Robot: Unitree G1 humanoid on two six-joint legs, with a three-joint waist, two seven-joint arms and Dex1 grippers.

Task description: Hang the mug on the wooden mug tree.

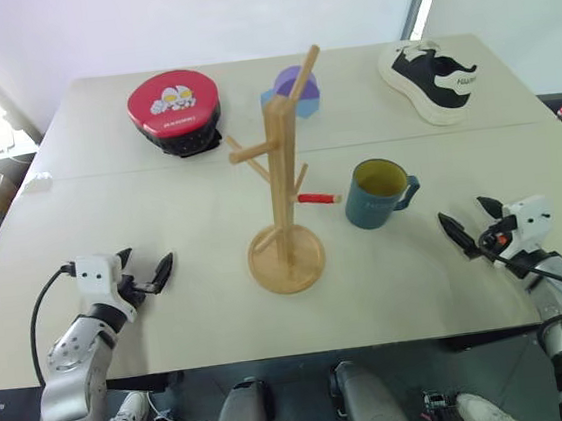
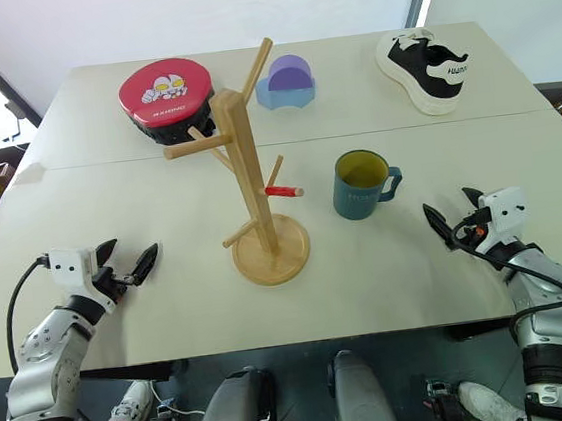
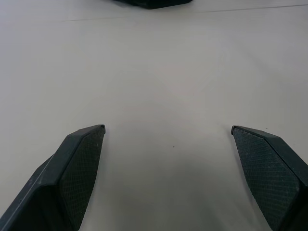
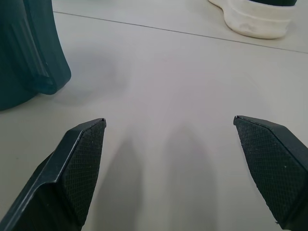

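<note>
The mug [image 1: 378,193] stands upright on the table [image 1: 171,312], handle toward three o'clock, just beside the mug tree [image 1: 281,190] on its three o'clock side, near the red-tipped peg [image 1: 318,199]. The left gripper [image 1: 147,272] at eight o'clock and the right gripper [image 1: 473,222] at four o'clock both hover over bare tabletop, fingers spread wide, holding nothing.

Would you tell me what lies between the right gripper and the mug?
Nothing: only bare table separates the right gripper, jaws open, from the mug. The left eye view shows this, and the right wrist view shows it too.
</note>
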